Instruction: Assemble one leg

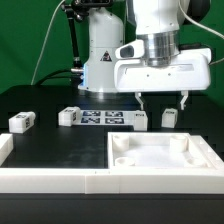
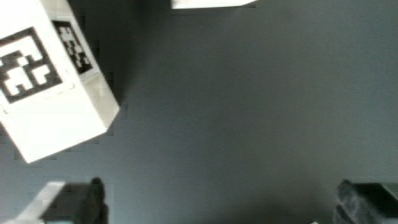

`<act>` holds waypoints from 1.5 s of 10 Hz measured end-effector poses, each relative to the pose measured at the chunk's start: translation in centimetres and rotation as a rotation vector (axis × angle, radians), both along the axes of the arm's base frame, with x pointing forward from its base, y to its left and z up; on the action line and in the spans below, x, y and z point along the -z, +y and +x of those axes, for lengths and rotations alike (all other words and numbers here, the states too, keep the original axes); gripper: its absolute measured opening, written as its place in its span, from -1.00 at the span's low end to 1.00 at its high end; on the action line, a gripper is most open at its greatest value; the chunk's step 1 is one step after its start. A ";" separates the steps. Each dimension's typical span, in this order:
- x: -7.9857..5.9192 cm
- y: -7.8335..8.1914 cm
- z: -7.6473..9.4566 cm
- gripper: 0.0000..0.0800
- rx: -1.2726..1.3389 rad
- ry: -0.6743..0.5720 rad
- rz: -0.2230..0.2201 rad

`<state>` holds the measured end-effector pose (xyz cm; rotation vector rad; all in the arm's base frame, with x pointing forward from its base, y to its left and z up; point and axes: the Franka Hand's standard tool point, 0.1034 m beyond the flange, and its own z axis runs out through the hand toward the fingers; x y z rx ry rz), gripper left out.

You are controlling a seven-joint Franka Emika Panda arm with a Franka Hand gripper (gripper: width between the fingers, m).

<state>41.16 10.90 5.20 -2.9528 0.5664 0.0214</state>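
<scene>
Several legs lie on the black table: one at the exterior view's left, one beside the marker board, and two more under the arm. My gripper hangs a little above those two, open and holding nothing. In the wrist view a leg with its black-and-white tag facing up lies off to one side of the gripper. Only bare table shows between the fingers. A corner of another white part peeks in at the frame's edge.
The large flat white panel with round corner sockets lies at the front on the exterior view's right. A white raised rim runs along the front left. The robot's base stands behind the marker board.
</scene>
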 end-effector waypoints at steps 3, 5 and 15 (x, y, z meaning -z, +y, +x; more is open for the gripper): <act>0.3 1.1 -2.4 0.62 -0.032 0.236 0.065; 0.2 1.5 -3.1 0.62 -0.054 0.381 0.113; 3.0 3.7 -6.3 0.62 -0.123 0.845 0.267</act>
